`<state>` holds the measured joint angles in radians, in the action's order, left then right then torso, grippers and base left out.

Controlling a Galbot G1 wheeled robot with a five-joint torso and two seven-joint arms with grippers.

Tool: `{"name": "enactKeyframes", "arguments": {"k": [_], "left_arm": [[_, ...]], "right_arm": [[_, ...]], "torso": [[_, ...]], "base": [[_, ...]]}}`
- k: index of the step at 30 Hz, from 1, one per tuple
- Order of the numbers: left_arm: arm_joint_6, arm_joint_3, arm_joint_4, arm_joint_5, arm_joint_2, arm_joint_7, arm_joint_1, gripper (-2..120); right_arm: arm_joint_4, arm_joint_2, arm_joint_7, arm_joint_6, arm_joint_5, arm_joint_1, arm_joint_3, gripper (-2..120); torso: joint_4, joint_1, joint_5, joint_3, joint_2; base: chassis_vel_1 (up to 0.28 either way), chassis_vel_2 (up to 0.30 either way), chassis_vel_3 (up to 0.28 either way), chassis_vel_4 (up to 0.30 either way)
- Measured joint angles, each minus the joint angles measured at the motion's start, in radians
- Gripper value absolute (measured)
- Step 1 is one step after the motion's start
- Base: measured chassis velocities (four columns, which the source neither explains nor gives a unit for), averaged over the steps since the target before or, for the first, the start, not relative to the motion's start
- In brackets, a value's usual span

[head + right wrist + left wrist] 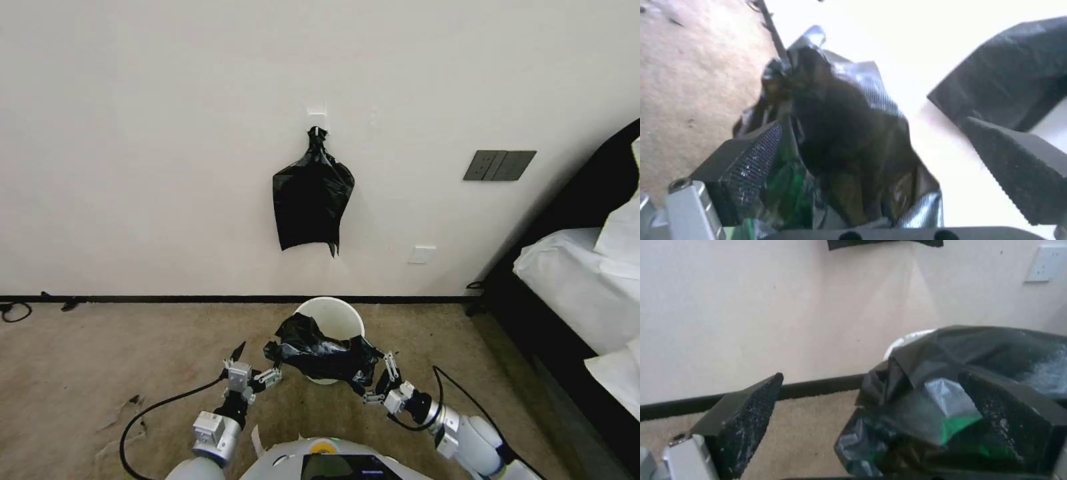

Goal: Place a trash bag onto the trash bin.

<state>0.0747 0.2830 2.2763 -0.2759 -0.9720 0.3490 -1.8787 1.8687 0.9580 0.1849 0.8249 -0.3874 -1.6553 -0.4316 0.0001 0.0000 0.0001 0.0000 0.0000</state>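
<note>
The cream-white trash bin (331, 315) stands on the carpet against the wall. The glossy black trash bag (321, 355) lies crumpled across the bin's near rim and hangs down its front. My left gripper (260, 360) is open at the bag's left end, where the plastic (929, 400) presses against one pad (1011, 420) while the other pad (746, 421) is bare. A sliver of the bin's rim (907, 338) peeks out behind the bag. My right gripper (377, 379) is open at the bag's right end, and the bag (849, 126) bulges between its spread fingers (751, 166).
A second black bag (312, 197) with a knotted neck hangs from a wall hook above the bin. A dark-framed bed (573, 280) with white bedding fills the right side. A switch panel (500, 165) and a socket (422, 254) sit on the wall. Cables (15, 311) lie at the left baseboard.
</note>
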Motion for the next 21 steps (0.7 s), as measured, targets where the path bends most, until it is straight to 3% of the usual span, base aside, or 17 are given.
{"name": "enactKeyframes", "arguments": {"k": [4,9,12,13,14,16,17,21], "left_arm": [[0.033,0.022,0.011,0.066,-0.026,-0.013,-0.023,100],[0.075,0.042,0.027,0.124,-0.065,-0.015,-0.058,100],[0.137,0.079,0.03,0.178,-0.13,-0.015,-0.091,100],[0.137,0.079,0.03,0.178,-0.13,-0.015,-0.091,100],[0.155,0.087,0.023,0.194,-0.148,-0.014,-0.097,100],[0.2,0.102,-0.001,0.228,-0.191,-0.013,-0.112,100],[0.2,0.102,-0.001,0.228,-0.191,-0.013,-0.112,100],[0.278,0.113,-0.037,0.31,-0.254,-0.02,-0.135,100]], "right_arm": [[0.096,-0.032,-0.014,-0.078,0.205,-0.066,-0.002,100],[0.197,-0.074,-0.04,-0.19,0.367,-0.098,-0.007,100],[0.295,-0.138,-0.104,-0.378,0.536,-0.065,-0.007,100],[0.295,-0.138,-0.104,-0.378,0.536,-0.065,-0.007,100],[0.313,-0.157,-0.122,-0.44,0.584,-0.039,-0.002,100],[0.331,-0.211,-0.163,-0.63,0.703,0.066,0.02,100],[0.331,-0.211,-0.163,-0.63,0.703,0.066,0.02,100],[0.294,-0.288,-0.16,-0.875,0.912,0.292,0.073,100]], "torso": [[-0.0004,0.0,-0.0001,0.0,0.0],[-0.0003,0.0,-0.0002,0.0,0.0],[-0.0003,0.0,0.0001,0.0,0.0],[-0.0003,0.0,0.0001,0.0,0.0],[-0.0003,0.0,0.0,0.0,0.0],[-0.0001,0.0,-0.0002,0.0,0.0],[-0.0001,0.0,-0.0002,0.0,0.0],[0.0003,0.0,0.0001,0.0,0.0]], "base": [[0.0,0.0,0.0,0.0],[0.0,0.0,0.0,0.0],[0.0,0.0,0.0,0.0],[0.0,0.0,0.0,0.0],[0.0,0.0,0.0,0.0],[0.0,0.0,0.0,0.0],[0.0,0.0,0.0,0.0],[0.0,0.0,0.0,0.0]]}}
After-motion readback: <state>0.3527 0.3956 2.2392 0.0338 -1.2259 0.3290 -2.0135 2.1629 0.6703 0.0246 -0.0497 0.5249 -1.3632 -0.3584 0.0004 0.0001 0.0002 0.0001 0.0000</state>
